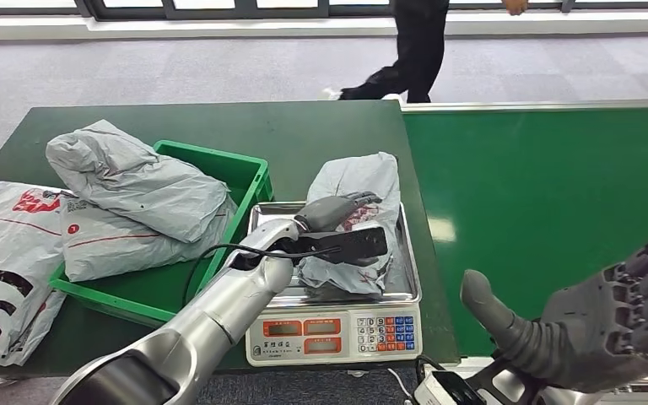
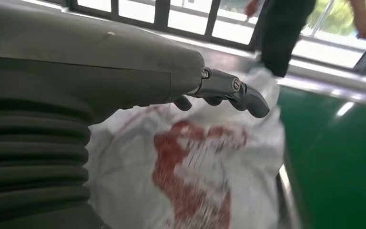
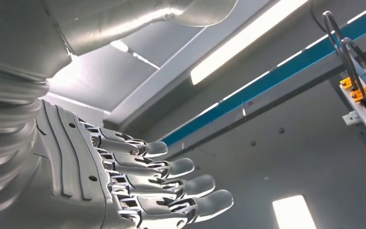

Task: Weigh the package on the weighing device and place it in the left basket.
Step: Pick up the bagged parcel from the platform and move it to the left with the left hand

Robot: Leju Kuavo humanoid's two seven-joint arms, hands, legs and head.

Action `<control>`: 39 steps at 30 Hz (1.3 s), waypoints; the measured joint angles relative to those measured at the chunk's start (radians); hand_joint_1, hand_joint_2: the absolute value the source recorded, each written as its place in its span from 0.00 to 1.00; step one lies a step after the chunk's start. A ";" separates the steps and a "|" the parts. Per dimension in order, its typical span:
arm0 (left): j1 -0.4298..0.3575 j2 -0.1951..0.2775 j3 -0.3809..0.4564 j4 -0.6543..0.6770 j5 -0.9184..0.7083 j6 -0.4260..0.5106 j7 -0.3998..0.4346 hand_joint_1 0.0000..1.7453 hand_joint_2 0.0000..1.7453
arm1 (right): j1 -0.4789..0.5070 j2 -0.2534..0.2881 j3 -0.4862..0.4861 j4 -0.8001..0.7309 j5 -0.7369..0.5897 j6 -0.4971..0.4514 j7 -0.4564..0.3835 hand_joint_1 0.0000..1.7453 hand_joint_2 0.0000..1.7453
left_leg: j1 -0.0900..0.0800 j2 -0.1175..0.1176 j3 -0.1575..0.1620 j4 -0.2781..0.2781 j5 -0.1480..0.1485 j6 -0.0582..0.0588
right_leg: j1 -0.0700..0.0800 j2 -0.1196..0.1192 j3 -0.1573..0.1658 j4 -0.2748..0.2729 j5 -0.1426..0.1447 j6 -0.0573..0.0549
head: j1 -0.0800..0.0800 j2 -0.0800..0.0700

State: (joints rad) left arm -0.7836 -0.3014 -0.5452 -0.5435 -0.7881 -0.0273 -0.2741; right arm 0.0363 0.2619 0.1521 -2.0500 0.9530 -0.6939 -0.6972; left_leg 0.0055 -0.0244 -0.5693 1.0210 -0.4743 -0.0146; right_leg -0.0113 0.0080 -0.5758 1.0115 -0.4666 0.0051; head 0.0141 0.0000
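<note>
Left hand (image 1: 337,211) is down over the package (image 1: 356,221), fingers (image 2: 248,98) reaching across its top. From the left wrist view they arch over the white plastic with its red print, but whether they actually have a grip or just rest there, I cannot tell. The package lies on the scale (image 1: 334,336), on its steel pan, so the weighing step looks to be in hand or just finishing.

Right hand (image 1: 607,325) is out of it: raised at the near right, palm up, fingers (image 3: 171,168) spread, holding nothing.

Just beside the scale, on its left, sits the green basket (image 1: 253,175), already heaped with grey bags (image 1: 135,202). More bags lie on the table edge further left. A person (image 1: 413,51) walks past beyond the table.

Next move, as I read it: close firmly on that slippery bag, lift it clear of the pan, carry it left over the rim and drop it on the pile. Loose plastic could slip.
</note>
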 joint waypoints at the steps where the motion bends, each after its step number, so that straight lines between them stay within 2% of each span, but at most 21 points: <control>1: -0.002 -0.002 -0.009 0.029 -0.007 -0.007 0.008 0.00 1.00 | -0.003 0.000 0.004 0.008 0.000 0.000 0.000 0.00 1.00 | 0.000 0.000 0.000 0.000 0.000 0.000 | 0.000 0.000 0.000 0.000 0.000 0.000 | 0.000 0.000; 6: 0.000 -0.003 -0.044 0.129 -0.032 -0.040 0.036 0.00 1.00 | -0.016 0.000 0.019 0.031 0.002 0.000 0.000 0.00 1.00 | 0.000 0.000 0.000 -0.001 0.000 0.000 | 0.000 0.000 0.000 0.000 0.000 0.000 | 0.000 0.000; 12: 0.003 -0.002 -0.063 0.190 -0.037 -0.056 0.052 0.00 1.00 | -0.026 0.000 0.024 0.041 0.002 0.000 0.000 0.00 1.00 | 0.000 -0.001 0.000 -0.001 0.000 0.000 | 0.000 -0.001 0.000 0.000 0.000 0.000 | 0.000 0.000; 16: 0.003 0.000 -0.070 0.210 -0.037 -0.062 0.058 1.00 1.00 | -0.026 0.000 0.026 0.044 0.004 0.000 0.000 0.00 1.00 | 0.000 -0.001 0.000 -0.001 0.000 0.000 | 0.000 -0.001 0.001 0.000 0.000 0.000 | 0.000 0.000; 34: -0.034 0.040 -0.074 0.178 0.028 0.089 -0.011 1.00 1.00 | -0.025 0.000 0.027 0.037 0.031 0.000 0.000 0.00 1.00 | 0.000 -0.001 0.001 0.000 0.002 -0.002 | 0.000 -0.001 0.001 0.001 0.001 -0.001 | 0.000 0.000; 39: -0.038 0.053 -0.074 0.123 -0.022 0.228 -0.024 1.00 1.00 | -0.022 0.000 0.026 0.021 0.037 0.000 0.000 0.00 1.00 | 0.000 -0.001 0.000 0.000 0.002 -0.002 | 0.000 -0.001 0.000 0.001 0.001 -0.001 | 0.000 0.000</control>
State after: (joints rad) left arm -0.8216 -0.2486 -0.6188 -0.4201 -0.8103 0.2007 -0.2977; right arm 0.0142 0.2621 0.1785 -2.0288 0.9901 -0.6943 -0.6973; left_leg 0.0057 -0.0249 -0.5689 1.0206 -0.4720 -0.0161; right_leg -0.0112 0.0074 -0.5760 1.0121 -0.4653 0.0044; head 0.0142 0.0000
